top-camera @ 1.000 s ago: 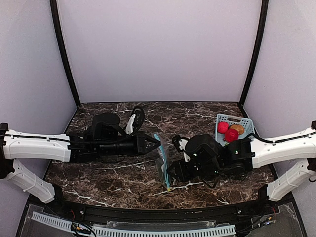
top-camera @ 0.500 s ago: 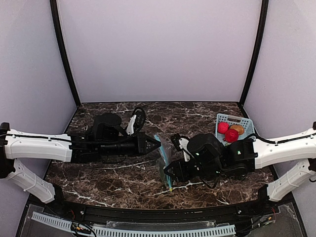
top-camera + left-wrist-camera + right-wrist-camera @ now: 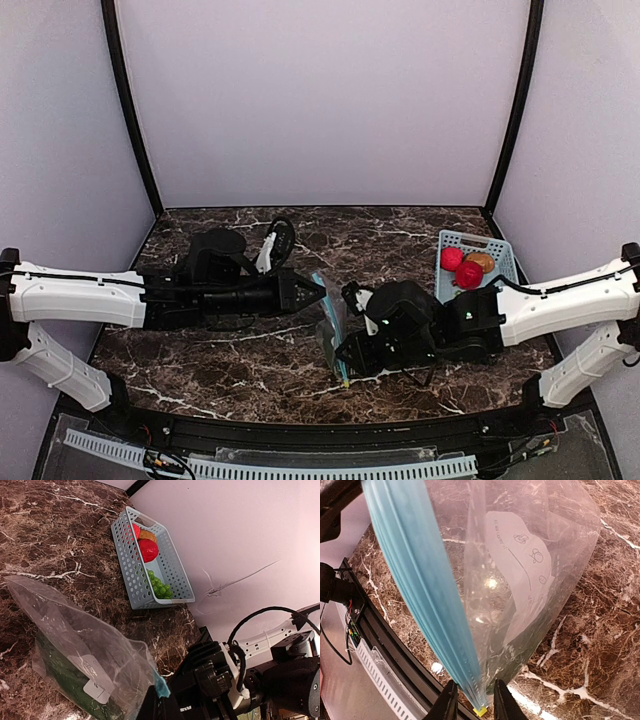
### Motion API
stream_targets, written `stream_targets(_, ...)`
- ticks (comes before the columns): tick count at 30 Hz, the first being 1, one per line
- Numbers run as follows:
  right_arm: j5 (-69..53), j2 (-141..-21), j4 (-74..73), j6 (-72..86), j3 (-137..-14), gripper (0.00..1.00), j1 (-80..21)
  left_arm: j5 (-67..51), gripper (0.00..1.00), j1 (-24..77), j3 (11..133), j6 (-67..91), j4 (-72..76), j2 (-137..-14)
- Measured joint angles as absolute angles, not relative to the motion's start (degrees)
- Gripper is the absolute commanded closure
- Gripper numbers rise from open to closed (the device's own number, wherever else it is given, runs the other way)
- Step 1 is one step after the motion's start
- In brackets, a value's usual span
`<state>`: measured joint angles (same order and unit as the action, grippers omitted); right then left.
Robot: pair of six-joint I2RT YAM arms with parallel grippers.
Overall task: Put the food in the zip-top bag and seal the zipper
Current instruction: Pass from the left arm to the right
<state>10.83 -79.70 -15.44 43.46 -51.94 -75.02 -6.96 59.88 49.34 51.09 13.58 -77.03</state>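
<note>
While pinching the teal-blue zipper strip of the clear crinkly plastic bag with the left tool toward the tabletop's near edge, straddles its near end with the slightly spread right tool. Small toy fruits at far-right corner.

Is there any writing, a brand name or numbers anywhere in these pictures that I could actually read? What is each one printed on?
White panel on the zip-top bag: a line of print and a few small round symbols, too blurred to read.
The same panel seen from the left wrist: only a pale patch, nothing legible.
Basket and table: no words, numbers or signs visible.
</note>
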Motion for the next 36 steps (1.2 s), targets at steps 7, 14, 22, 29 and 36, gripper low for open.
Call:
stream_targets(7,11.73,-80.53,-15.86,44.27,-51.94,0.91,-75.02,-7.09,0.99,59.81,49.34,51.09,13.56,-77.03)
stream_targets(14,12.40,-80.55,-15.90,44.47,-51.94,0.87,-75.02,-7.22,0.99,59.72,49.34,51.07,13.58,-77.03)
stream_targets(22,12.69,-80.49,-15.88,44.23,-51.94,0.75,-75.02,-7.70,0.99,59.72,49.34,51.07,13.52,-77.03)
stream_targets(29,12.51,-78.76,-15.77,43.42,-50.52,0.69,-75.37,-7.73,0.99,59.72,49.34,51.07,13.50,-77.03)
stream_targets(36,12.25,-78.39,-15.46,43.48,-49.67,0.68,-76.40,-7.75,0.99,59.72,49.34,51.07,13.45,-77.03)
